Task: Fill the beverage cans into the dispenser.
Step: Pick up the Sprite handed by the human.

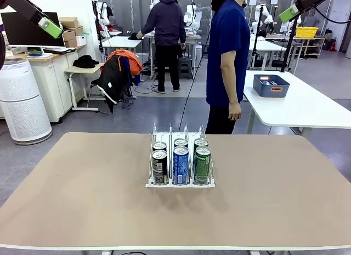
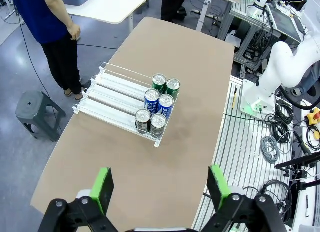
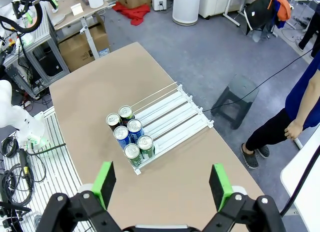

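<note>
A: How far along is the filling?

B: Six beverage cans point(image 1: 180, 165) stand in the dispenser point(image 1: 170, 135) at mid-table, two per lane (black, blue, green), crowded at its six o'clock end. The twelve o'clock stretch of every lane lies bare, so there is room, though whether more cans are due cannot be told

A: And the pincers?

B: The left gripper point(image 2: 160, 181) and the right gripper point(image 3: 163, 181) hang high over the table point(image 1: 82, 200), jaws wide apart, holding and touching nothing
</note>
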Robot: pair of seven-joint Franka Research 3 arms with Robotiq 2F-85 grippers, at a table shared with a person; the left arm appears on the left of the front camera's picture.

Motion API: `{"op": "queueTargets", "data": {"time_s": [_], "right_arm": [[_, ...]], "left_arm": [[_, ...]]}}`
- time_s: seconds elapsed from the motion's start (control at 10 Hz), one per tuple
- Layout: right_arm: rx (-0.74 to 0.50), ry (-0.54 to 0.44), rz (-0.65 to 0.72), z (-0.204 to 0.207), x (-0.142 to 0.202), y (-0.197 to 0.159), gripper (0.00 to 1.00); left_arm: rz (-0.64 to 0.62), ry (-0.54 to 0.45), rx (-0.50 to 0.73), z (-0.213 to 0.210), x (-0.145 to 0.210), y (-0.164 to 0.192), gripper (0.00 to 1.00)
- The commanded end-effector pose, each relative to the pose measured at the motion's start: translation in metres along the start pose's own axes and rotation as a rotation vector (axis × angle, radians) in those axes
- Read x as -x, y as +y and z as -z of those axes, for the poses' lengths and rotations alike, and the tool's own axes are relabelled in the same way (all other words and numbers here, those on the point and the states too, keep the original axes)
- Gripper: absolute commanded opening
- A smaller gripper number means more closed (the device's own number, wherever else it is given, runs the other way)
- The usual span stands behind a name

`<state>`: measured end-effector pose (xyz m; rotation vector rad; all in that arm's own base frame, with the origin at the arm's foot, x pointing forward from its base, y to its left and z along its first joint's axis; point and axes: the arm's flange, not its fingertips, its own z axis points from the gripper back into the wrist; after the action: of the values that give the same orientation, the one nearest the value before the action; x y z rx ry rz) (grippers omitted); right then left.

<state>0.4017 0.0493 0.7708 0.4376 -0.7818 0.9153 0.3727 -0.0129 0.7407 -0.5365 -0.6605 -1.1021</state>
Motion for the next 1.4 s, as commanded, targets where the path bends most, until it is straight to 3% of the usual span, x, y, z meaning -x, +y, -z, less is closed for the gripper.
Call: {"op": "queueTargets", "data": {"time_s": [0.0,1.3], "right_arm": [[-0.003,0.001,-0.005,0.0001,0.0007,-0.0004,1.00],[-0.003,0.001,-0.005,0.0001,0.0007,-0.0004,1.00]], "left_arm": [[0.001,-0.001,-0.001,-0.0006,0.0000,-0.0002,1.00],[0.001,-0.001,-0.001,-0.0006,0.0000,-0.0002,1.00]]}}
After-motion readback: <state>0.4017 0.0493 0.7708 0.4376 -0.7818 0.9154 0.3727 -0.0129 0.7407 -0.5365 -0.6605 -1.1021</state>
